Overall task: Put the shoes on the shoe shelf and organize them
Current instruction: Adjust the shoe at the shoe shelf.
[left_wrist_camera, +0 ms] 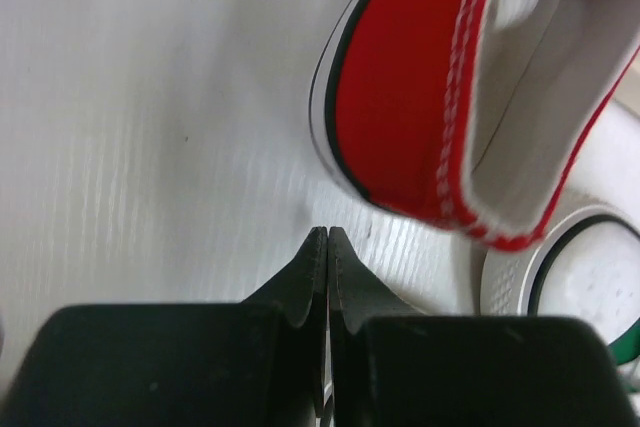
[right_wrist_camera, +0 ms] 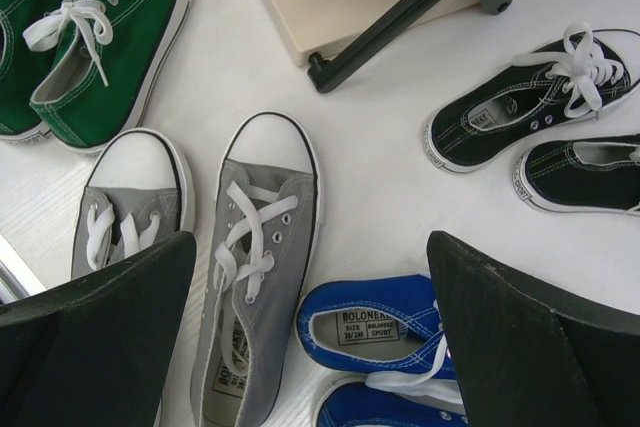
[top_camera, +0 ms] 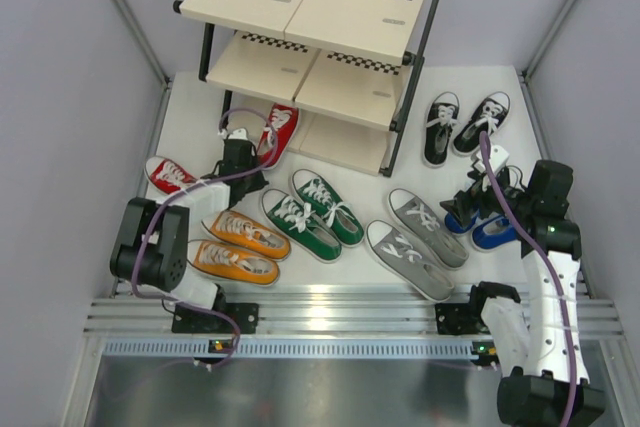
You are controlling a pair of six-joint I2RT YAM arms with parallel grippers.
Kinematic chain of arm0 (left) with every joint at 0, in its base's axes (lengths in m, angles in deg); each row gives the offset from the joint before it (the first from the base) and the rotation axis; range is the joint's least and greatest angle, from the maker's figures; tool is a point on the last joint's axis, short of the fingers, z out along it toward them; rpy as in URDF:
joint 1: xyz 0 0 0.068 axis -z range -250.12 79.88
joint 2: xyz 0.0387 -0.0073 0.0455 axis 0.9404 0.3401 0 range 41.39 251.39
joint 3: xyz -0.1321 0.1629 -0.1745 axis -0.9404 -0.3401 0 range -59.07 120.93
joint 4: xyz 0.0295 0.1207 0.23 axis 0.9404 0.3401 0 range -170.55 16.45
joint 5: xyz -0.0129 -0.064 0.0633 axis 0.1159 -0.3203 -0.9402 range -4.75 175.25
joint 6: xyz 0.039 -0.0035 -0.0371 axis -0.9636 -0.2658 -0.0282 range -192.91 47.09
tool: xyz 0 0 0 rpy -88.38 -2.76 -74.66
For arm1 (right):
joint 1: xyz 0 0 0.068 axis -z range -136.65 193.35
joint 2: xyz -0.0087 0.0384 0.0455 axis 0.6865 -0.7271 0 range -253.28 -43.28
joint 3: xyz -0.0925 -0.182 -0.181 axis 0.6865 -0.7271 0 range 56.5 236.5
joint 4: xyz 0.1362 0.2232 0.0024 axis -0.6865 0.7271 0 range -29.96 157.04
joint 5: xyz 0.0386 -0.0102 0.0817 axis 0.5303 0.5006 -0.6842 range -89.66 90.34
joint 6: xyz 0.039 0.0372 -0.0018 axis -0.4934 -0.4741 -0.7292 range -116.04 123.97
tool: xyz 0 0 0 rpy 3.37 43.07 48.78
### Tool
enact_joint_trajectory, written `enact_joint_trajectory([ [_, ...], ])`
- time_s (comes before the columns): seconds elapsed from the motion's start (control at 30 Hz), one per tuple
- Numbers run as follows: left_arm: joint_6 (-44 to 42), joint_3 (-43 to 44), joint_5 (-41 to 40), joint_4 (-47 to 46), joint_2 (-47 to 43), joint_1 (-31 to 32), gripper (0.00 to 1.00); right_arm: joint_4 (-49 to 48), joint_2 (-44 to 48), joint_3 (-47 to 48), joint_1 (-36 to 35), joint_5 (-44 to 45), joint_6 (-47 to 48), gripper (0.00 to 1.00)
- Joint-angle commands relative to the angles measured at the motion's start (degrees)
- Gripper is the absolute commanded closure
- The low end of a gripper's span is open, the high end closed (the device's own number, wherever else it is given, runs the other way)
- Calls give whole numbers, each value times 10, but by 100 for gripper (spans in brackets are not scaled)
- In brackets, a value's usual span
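Note:
The shoe shelf stands at the back centre. One red shoe lies with its toe at the shelf's lowest panel; the other red shoe lies further left. My left gripper is at the nearer red shoe's heel. It is shut with nothing between its fingers, and the red shoe is just ahead and to the right. My right gripper hangs open over the blue pair, beside a grey shoe.
On the white floor lie the orange pair, the green pair, the grey pair and the black pair right of the shelf. A green shoe's white toe cap is close to my left fingers. Grey walls enclose the space.

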State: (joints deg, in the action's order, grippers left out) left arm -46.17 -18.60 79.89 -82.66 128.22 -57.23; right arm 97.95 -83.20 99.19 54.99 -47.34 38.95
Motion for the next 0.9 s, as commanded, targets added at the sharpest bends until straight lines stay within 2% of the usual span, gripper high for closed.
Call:
enact_joint_trajectory([
  [0.0, -13, 40, -14, -32, 18, -3, 100, 0, 0, 0, -1, -15, 15, 1],
  [0.2, -20, 74, -13, -40, 67, -4, 100, 0, -1, 0, -1, -13, 15, 1],
  [0.63, -16, 131, -9, -49, 73, -4, 97, -1, -4, -1, -1, -10, 16, 1],
  [0.87, -11, 160, 23, -53, 111, -4, 93, 0, -4, -1, -1, -11, 16, 1],
])
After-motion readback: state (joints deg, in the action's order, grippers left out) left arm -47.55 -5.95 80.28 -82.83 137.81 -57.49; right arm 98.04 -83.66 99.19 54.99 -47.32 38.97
